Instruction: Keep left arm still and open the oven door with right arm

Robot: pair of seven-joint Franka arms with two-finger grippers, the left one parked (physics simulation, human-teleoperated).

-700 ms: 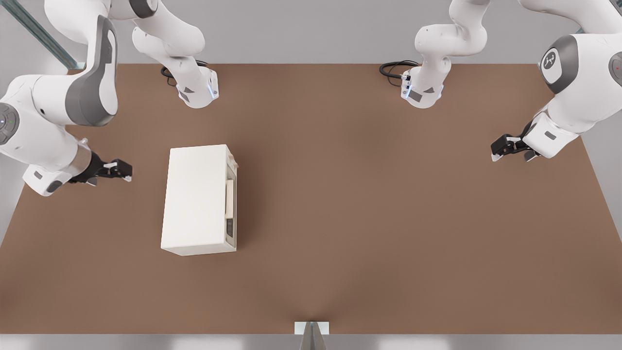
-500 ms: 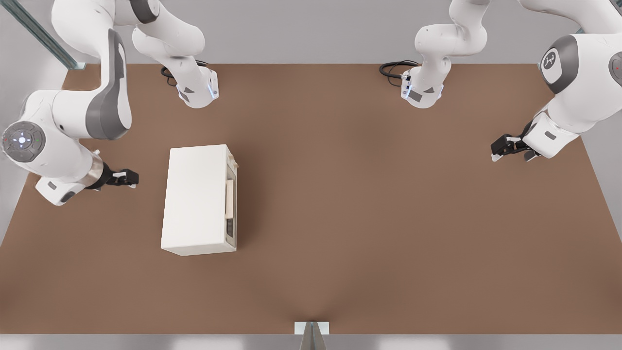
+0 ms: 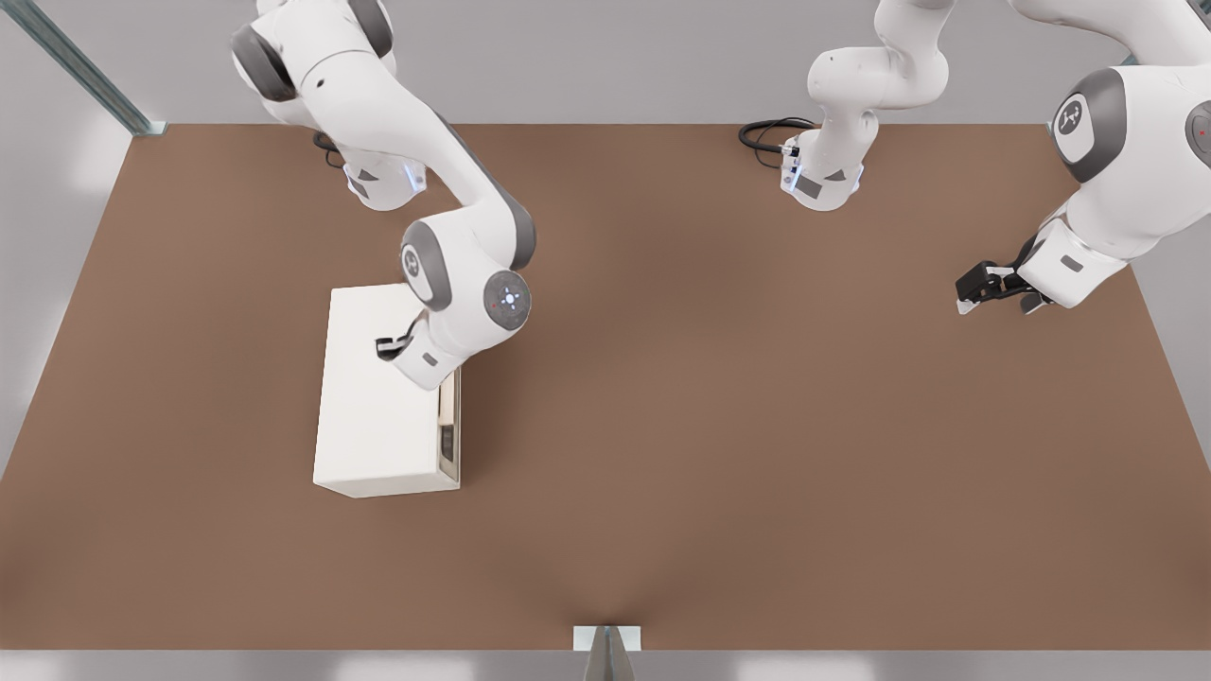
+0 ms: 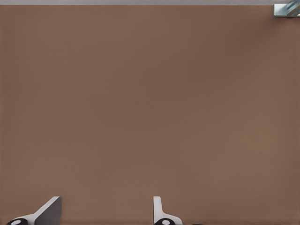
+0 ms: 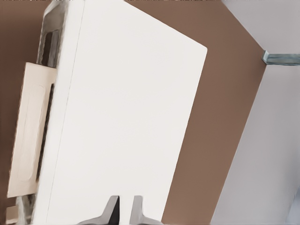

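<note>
Oven door (image 3: 451, 430) shut; gripper (image 3: 384, 348), fingers nearly together, above oven top (image 3: 374, 416).

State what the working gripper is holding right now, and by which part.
Nothing is held. The gripper hovers above the oven's plain top, its fingers close together with nothing between them, away from the oven door and its handle.

No legible text, labels or numbers on any surface; only a small unreadable emblem on each arm's grey joint cap (image 3: 1072, 117).
</note>
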